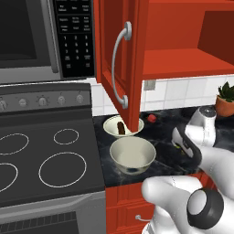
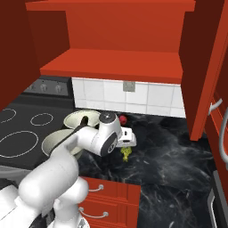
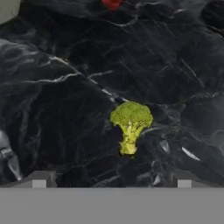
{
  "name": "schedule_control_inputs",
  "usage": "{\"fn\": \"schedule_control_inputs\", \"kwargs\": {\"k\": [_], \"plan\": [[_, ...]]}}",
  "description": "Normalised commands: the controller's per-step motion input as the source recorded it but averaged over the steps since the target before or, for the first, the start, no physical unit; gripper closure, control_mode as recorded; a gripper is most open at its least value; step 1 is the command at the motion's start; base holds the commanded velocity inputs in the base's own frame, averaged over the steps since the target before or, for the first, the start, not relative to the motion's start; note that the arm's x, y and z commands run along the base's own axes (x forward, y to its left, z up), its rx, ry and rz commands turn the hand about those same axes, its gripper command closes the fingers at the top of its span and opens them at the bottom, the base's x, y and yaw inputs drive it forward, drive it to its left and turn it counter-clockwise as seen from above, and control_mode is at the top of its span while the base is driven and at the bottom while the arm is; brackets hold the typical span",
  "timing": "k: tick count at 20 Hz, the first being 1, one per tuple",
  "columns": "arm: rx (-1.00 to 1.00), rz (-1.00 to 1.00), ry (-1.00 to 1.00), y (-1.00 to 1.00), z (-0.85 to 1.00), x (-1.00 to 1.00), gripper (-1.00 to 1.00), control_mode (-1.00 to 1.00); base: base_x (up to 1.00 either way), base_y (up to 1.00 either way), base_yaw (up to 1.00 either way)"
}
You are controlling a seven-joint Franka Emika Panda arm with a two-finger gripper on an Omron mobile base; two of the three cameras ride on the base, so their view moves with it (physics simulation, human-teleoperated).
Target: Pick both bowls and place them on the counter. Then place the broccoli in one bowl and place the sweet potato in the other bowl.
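The gripper (image 3: 111,181) hangs above the counter (image 2: 178,156) with its jaws spread to full width and nothing between them; in the hand view the two finger tips (image 3: 39,180) stand at either side of the lower edge, well apart. The broccoli (image 3: 130,124) lies on the black marble directly ahead of the open jaws, head away from the fingers and pale stalk toward them, touched by neither finger. In the right base view the same floret (image 2: 126,153) sits just below the hand, on the counter to the right of the bowls. Both bowls stand upright on the counter beside the stovetop (image 1: 45,155). The deeper bowl (image 1: 132,155) is nearer the counter's front edge and is empty. The shallower bowl (image 1: 122,126) stands just behind it, partly hidden by the open red cabinet door (image 1: 119,59), and holds the sweet potato (image 1: 121,127), a brown oblong lying inside it. A small round red item (image 1: 151,118) rests on the marble near the tiled wall, to the right of the shallower bowl. A potted plant (image 1: 226,98) stands at the far right of the counter.
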Motion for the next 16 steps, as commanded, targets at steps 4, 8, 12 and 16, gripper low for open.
{"fn": "schedule_control_inputs", "kwargs": {"k": [4, 8, 12, 16], "plan": [[0.0, 0.0, 0.1, -0.17, -0.32, 0.2, -1.0, -1.0, 0.0, 0.0, 0.0], [0.0, 0.0, 0.08, -0.2, -0.24, 0.11, -1.0, -1.0, 0.0, 0.0, 0.0], [0.04, 0.0, 0.13, -0.15, -0.28, 0.23, -1.0, -1.0, 0.0, 0.0, 0.0], [0.09, 0.0, 0.04, -0.03, -0.25, 0.26, -1.0, -1.0, 0.0, 0.0, 0.0]]}}
